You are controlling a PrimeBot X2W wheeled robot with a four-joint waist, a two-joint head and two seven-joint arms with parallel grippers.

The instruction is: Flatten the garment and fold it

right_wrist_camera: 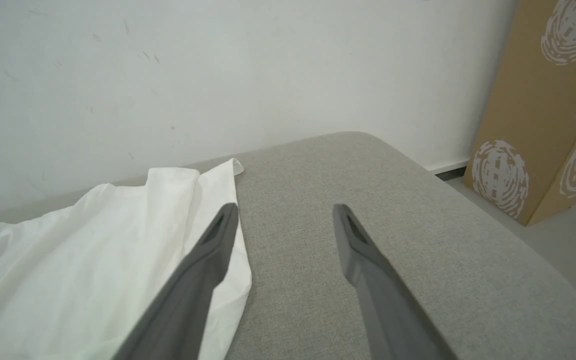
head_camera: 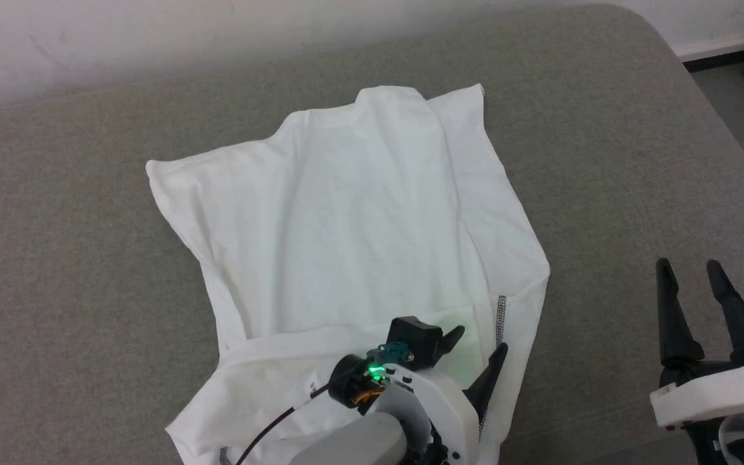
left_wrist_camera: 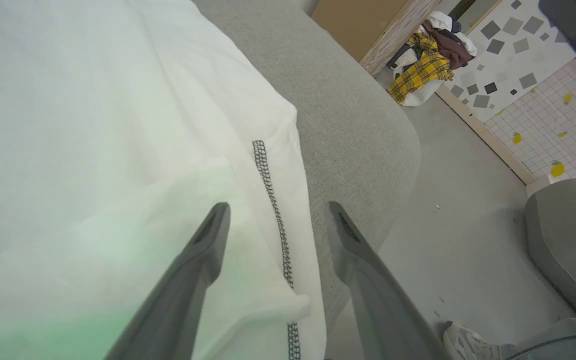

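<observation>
Grey cushion [head_camera: 604, 161], white wall behind. Shirt [head_camera: 346, 213] lies mid-surface and reaches the near edge, its right side lapped over. Left gripper [head_camera: 480, 342] is spread, straddling the seam [head_camera: 501, 316] at the near-right hem, holding nothing. Right gripper [head_camera: 688, 268] is spread too, idle by the near-right corner. I'd pinch the hem low, then draw outward slowly. Count: one shirt, two grippers.

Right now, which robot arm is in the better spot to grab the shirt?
Probably the left. The left gripper is open over the garment, at its near edge by the grey seam. The right gripper is open but off to the side over bare cushion.
</observation>
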